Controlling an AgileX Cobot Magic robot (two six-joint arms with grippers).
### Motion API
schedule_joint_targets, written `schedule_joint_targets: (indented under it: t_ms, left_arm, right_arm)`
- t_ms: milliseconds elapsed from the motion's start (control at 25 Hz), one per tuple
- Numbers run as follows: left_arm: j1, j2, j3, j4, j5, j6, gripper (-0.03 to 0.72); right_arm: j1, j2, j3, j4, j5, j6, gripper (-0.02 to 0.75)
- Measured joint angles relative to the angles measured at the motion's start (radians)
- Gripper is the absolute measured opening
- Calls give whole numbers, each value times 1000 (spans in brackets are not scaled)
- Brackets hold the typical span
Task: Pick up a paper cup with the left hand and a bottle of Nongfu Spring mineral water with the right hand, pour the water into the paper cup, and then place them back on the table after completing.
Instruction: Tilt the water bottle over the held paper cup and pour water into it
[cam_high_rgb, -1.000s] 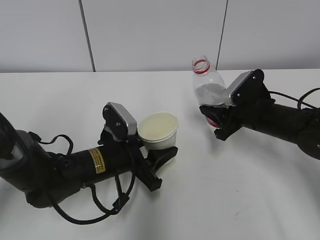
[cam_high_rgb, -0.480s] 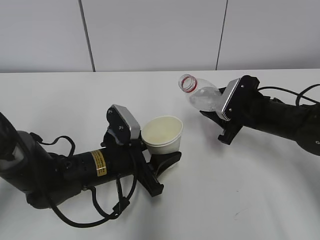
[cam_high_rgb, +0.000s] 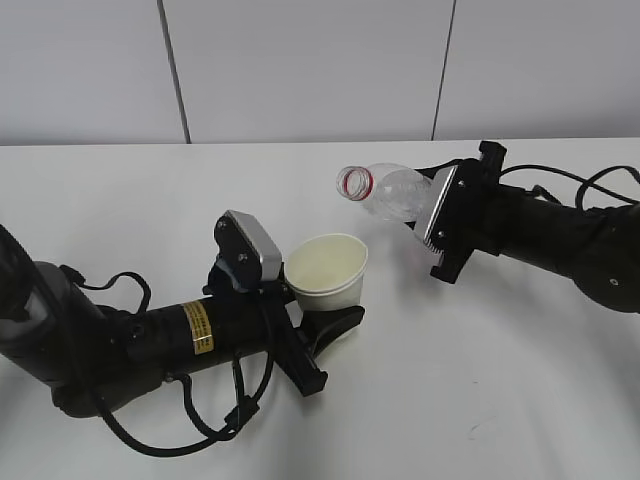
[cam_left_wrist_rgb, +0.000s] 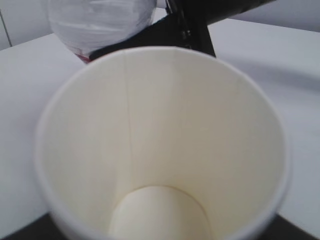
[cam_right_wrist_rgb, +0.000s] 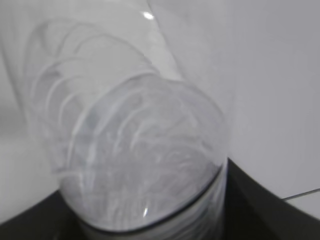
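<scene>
Over the table (cam_high_rgb: 520, 400), one paper cup (cam_high_rgb: 326, 270) (empty) gripped by left hand (cam_high_rgb: 322, 318), one tipped bottle (cam_high_rgb: 390, 190) clamped in right hand (cam_high_rgb: 438, 232).

The left hand (cam_high_rgb: 318, 322) holds a paper cup (cam_high_rgb: 326, 270) upright over the white table (cam_high_rgb: 480, 380). The right hand (cam_high_rgb: 428, 215) grips a clear bottle (cam_high_rgb: 388, 191) tipped on its side. The bottle's open red-ringed mouth points toward the cup, above and just beside the rim.
</scene>
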Motion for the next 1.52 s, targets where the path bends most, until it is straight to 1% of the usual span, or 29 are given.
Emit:
schedule_joint_targets:
  t_ms: [160,280,440,720,1000,1280,1520]
  left_arm:
    - [0,0,0,0,1,0,373]
    - [0,0,0,0,7,0,373]
    - [0,0,0,0,14,0,373]
    - [0,0,0,-14,26,-1,373]
    - [0,0,0,-22,27,-1,373]
    - [0,0,0,-23,27,-1,373]
    - [0,0,0,-23,27,-1,373]
  right_arm:
    - [4,0,0,38,0,-97,417]
    - [4,0,0,46,0,-147,417]
    - [10,0,0,49,-15,-173,417]
    - [12,0,0,49,-83,-241,416]
    - [12,0,0,51,-92,-332,416]
    - [12,0,0,86,-92,-442,416]
    - [12,0,0,94,-101,-473,416]
